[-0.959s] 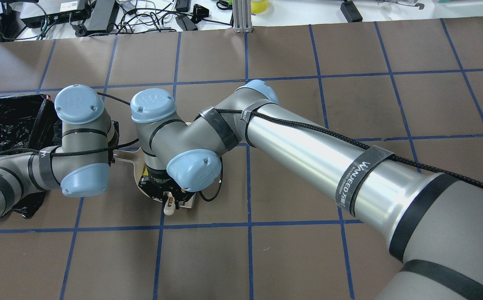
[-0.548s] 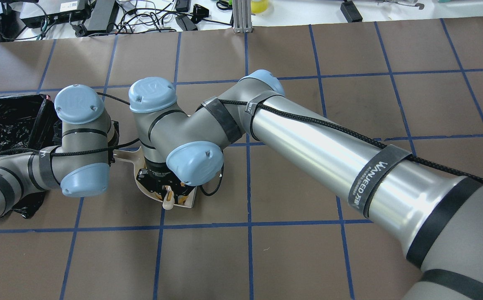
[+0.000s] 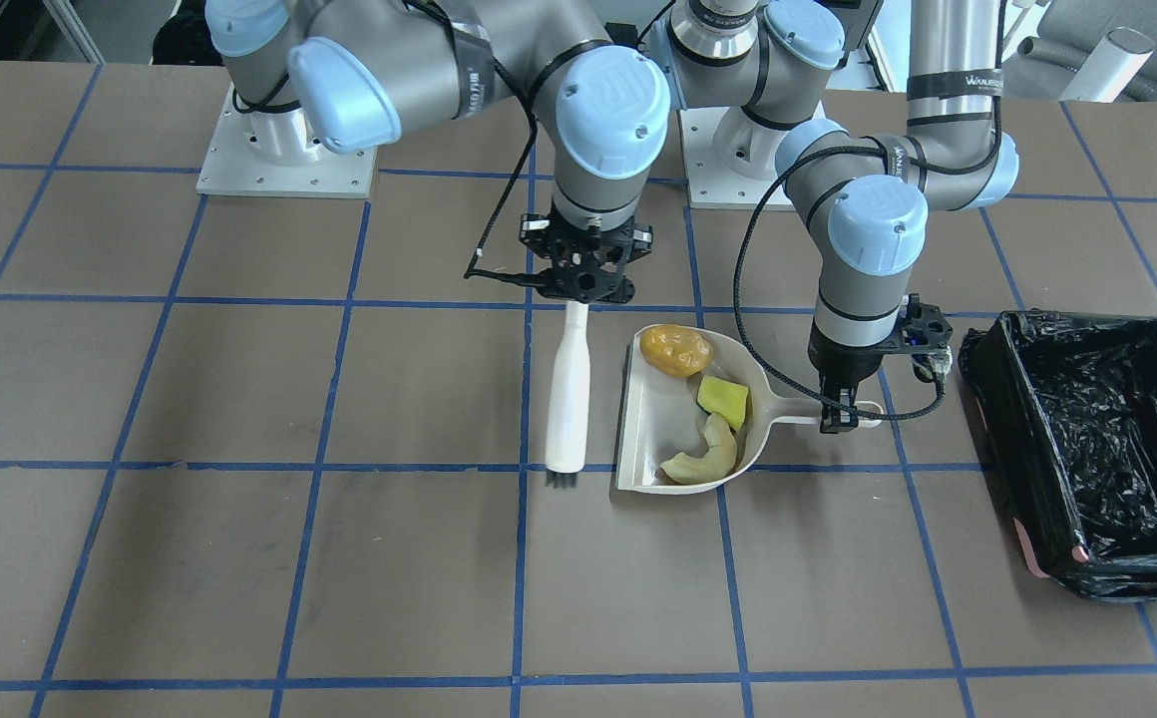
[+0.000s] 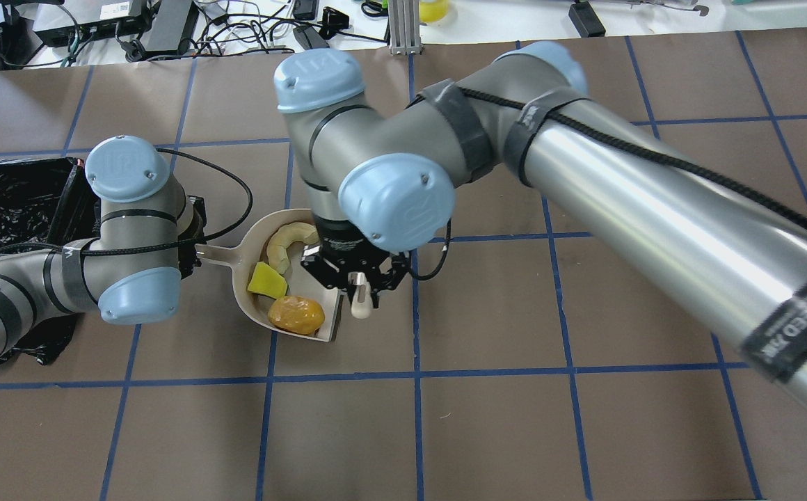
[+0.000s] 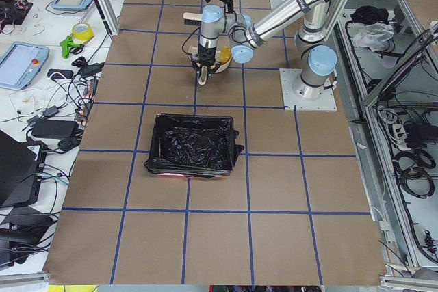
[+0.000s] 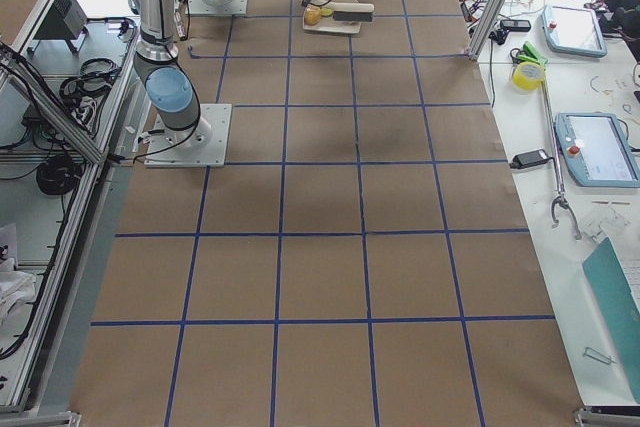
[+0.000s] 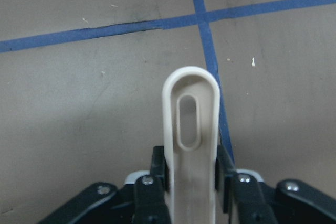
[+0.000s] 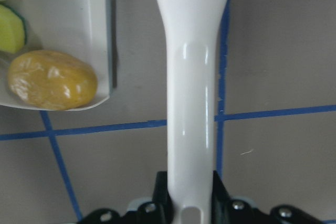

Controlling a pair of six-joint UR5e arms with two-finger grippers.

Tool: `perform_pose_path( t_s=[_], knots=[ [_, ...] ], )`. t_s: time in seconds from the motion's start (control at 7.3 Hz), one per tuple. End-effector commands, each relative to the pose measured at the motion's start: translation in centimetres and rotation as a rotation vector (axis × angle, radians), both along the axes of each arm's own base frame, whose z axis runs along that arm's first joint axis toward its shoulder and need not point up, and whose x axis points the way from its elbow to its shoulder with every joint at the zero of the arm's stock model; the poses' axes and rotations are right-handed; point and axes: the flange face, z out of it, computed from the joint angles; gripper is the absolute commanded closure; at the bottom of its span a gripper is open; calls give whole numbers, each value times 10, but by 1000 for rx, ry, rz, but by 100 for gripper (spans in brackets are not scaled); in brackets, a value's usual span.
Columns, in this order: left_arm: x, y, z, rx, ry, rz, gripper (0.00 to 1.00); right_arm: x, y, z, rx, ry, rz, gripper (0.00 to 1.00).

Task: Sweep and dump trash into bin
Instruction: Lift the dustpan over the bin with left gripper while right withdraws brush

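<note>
The beige dustpan (image 3: 638,439) lies flat on the table and holds all the trash: a golden-brown lump (image 3: 676,351), a yellow-green wedge (image 3: 724,399) and a pale crescent slice (image 3: 703,457). My left gripper (image 3: 838,417) is shut on the dustpan handle (image 7: 190,129). Just off the pan's open edge, my right gripper (image 3: 588,284) is shut on a white brush (image 3: 571,399), its dark bristles (image 3: 561,480) near the mat. The right wrist view shows the brush handle (image 8: 191,103) beside the lump (image 8: 52,80). The black-lined pink bin (image 3: 1087,439) stands beyond the left arm, apart from the pan.
Brown mat with a blue tape grid (image 3: 339,558) covers the table. The bin (image 4: 7,202) sits at the overhead view's left edge, close to the left wrist. Cables and electronics (image 4: 167,28) lie past the far table edge. Both arm bases (image 3: 284,150) stand behind the pan.
My right arm has risen and swung off the dustpan toward the robot's right with the brush, uncovering the trash in the pan. The left arm and dustpan have hardly moved.
</note>
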Motion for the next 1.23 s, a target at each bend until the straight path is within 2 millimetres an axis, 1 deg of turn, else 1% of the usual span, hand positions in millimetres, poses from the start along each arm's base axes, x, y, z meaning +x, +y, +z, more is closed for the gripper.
perform_pose_path(
  t_s=[0.0, 0.14, 0.27, 0.41, 0.55, 0.68, 0.82, 0.96, 1.1],
  knots=[
    [1, -7, 17, 66, 47, 8, 100, -100, -37, 27, 38, 38, 72, 96],
    [-1, -14, 29, 92, 124, 43, 100, -147, -62, 27, 24, 63, 84, 96],
    [7, -20, 39, 120, 147, 77, 100, -196, -87, 23, 28, 62, 145, 96],
    [12, -27, 49, 136, 155, 85, 100, -244, -103, 17, 46, 70, 174, 96],
    [16, -37, 64, 136, 195, 112, 100, -295, -121, 4, 23, 87, 146, 96],
    [29, -45, 81, 152, 213, 150, 100, -331, -139, -4, -22, 77, 137, 96],
    [48, -54, 101, 145, 238, 183, 100, -364, -154, -15, -50, 88, 123, 96],
    [70, -61, 118, 128, 242, 217, 100, -389, -166, -24, -77, 112, 114, 96],
    [81, -64, 131, 133, 262, 238, 100, -410, -172, -34, -75, 108, 116, 96]
  ],
)
